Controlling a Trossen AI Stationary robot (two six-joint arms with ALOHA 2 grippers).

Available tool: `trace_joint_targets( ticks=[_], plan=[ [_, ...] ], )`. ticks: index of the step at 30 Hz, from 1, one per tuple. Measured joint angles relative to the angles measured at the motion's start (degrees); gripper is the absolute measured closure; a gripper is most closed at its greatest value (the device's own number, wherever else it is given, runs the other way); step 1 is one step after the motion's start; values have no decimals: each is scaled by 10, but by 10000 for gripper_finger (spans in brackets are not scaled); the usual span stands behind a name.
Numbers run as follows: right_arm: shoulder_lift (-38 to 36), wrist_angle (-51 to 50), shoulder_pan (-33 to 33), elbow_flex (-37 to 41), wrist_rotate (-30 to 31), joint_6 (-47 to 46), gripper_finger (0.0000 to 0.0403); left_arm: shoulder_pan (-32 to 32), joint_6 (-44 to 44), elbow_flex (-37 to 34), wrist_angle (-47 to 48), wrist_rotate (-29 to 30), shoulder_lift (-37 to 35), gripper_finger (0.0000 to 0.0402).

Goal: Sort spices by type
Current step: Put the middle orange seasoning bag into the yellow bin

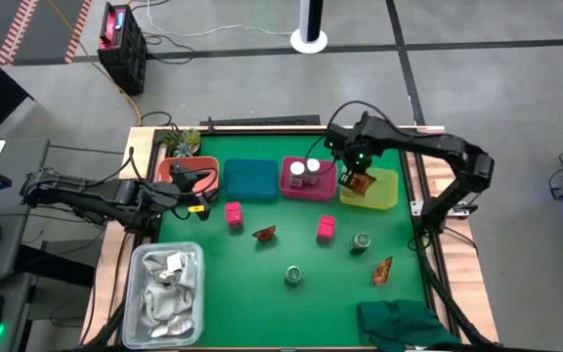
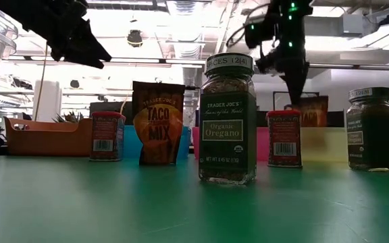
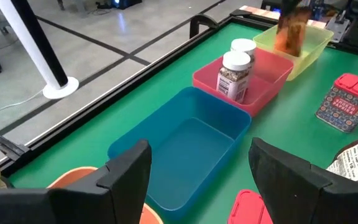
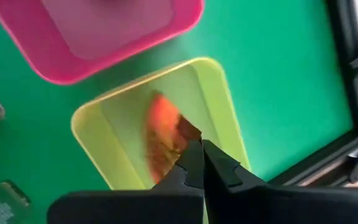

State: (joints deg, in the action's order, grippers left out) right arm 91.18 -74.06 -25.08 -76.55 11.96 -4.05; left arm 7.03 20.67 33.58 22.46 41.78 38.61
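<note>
My right gripper (image 1: 356,176) hangs over the yellow bin (image 1: 387,196), shut on an orange-brown foil packet (image 4: 161,140). The packet also shows in the low view (image 2: 310,111). My left gripper (image 3: 201,180) is open and hovers at the orange bin's front right corner, left of the blue bin (image 3: 185,146). Two white-capped jars (image 1: 305,171) stand in the pink bin (image 1: 291,188). On the green mat stand two pink blocks (image 1: 233,215) (image 1: 325,228) and two greenish glass jars (image 1: 293,277) (image 1: 360,242). Two more foil packets (image 1: 264,233) (image 1: 382,271) lie there too. My right gripper pinches the foil packet by its upper edge (image 4: 188,130) between the two shut fingers (image 4: 191,163), coming from above and pointing down. The packet hangs upright below the fingers with its lower end between the yellow bin's walls. Whether it touches the bin's floor I cannot tell.
A clear tub (image 1: 195,256) with white wrappers sits at the table's near left corner. A dark green cloth (image 1: 404,323) lies at the near right edge. A small plant (image 1: 181,142) stands behind the orange bin. Open mat lies between the loose spices.
</note>
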Motion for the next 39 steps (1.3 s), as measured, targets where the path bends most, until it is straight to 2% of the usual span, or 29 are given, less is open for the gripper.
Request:
trace_joint_targets(
  ticks=[10, 15, 20, 24, 30, 39],
  plan=[
    [0, 54, 26, 64, -1, -4, 376, 0, 0, 0, 1, 0, 0, 146],
    [0, 56, 51, 62, 1, -13, 364, 0, 0, 0, 1, 0, 0, 146],
    [-1, 34, 63, 52, 38, -24, 379, 0, 1, 0, 1, 0, 0, 146],
    [-1, 24, 58, 47, 44, -21, 388, 0, 1, 0, 1, 0, 0, 146],
    [-1, 24, 51, 47, 74, -26, 371, 0, 1, 0, 1, 0, 0, 146],
    [-1, 28, 48, 47, 77, -34, 380, 0, 1, 0, 1, 0, 0, 146]
  ],
)
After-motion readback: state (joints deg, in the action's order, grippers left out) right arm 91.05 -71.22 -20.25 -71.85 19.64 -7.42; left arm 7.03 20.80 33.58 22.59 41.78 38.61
